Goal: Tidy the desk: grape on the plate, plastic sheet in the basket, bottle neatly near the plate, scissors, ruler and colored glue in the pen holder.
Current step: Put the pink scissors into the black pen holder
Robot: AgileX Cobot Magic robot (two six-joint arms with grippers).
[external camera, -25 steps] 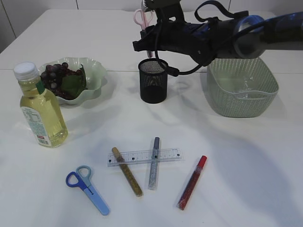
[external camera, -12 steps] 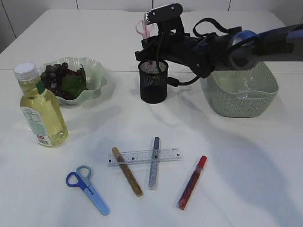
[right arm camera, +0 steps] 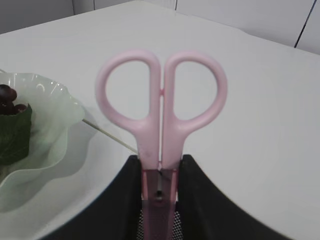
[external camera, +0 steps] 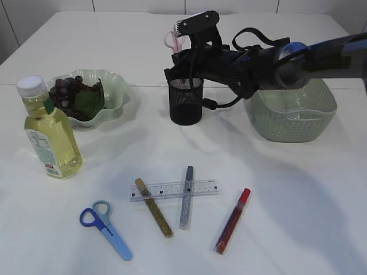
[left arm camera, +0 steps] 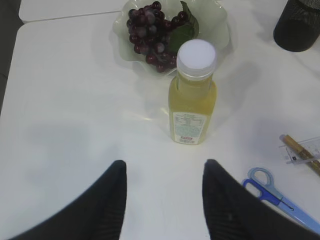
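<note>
My right gripper (right arm camera: 160, 162) is shut on pink scissors (right arm camera: 161, 107), handles up, blades pointing down into the black mesh pen holder (right arm camera: 142, 229). From outside, the pink scissors (external camera: 172, 41) stand over the pen holder (external camera: 186, 102). Blue scissors (external camera: 106, 229), a clear ruler (external camera: 175, 189) and gold (external camera: 153, 208), silver (external camera: 187, 197) and red (external camera: 232, 221) glue tubes lie at the front. Grapes (external camera: 67, 91) sit on the green plate (external camera: 117, 91), with the bottle (external camera: 50, 132) beside it. My left gripper (left arm camera: 165, 167) hovers open, empty, short of the bottle (left arm camera: 192, 100).
The green basket (external camera: 292, 112) stands right of the pen holder under my right arm, with something clear and glossy faintly visible inside. The ruler lies across the gold and silver tubes. Bare table stretches between the bottle and the pen holder.
My right gripper has come down with the pink scissors, bringing the blades lower over the pen holder. Everything on the table has stayed put.
</note>
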